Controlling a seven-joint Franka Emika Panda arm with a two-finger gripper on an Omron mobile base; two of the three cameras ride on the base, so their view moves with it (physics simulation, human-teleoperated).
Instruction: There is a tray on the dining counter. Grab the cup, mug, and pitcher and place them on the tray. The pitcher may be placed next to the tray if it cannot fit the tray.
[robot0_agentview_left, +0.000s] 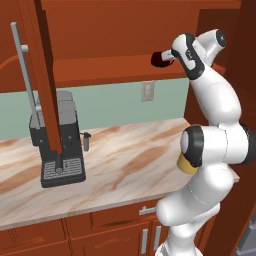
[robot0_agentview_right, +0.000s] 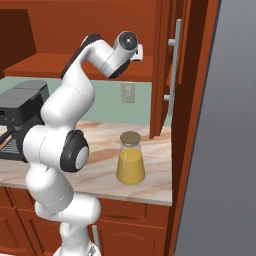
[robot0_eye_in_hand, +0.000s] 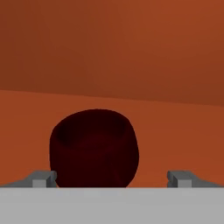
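A squat dark red mug (robot0_eye_in_hand: 94, 146) stands on the shelf of an open upper cabinet (robot0_agentview_left: 120, 65), and it shows as a dark shape (robot0_agentview_left: 159, 59) just ahead of my raised hand. My gripper (robot0_eye_in_hand: 111, 177) is open, one fingertip (robot0_eye_in_hand: 43, 178) left of the mug and the other well apart on its right, neither touching it. The clear pitcher (robot0_agentview_right: 131, 161) with orange liquid and a tan lid stands on the marbled counter (robot0_agentview_right: 100, 150) below, to the right of my arm. The tray, the cup and the dining counter are out of view.
A dark coffee machine (robot0_agentview_left: 57, 142) stands on the counter at the left. An open reddish cabinet door (robot0_agentview_left: 45, 75) with a long grey handle hangs in front of it. Another open door (robot0_agentview_right: 167, 70) and a grey panel (robot0_agentview_right: 220, 150) close in the right side.
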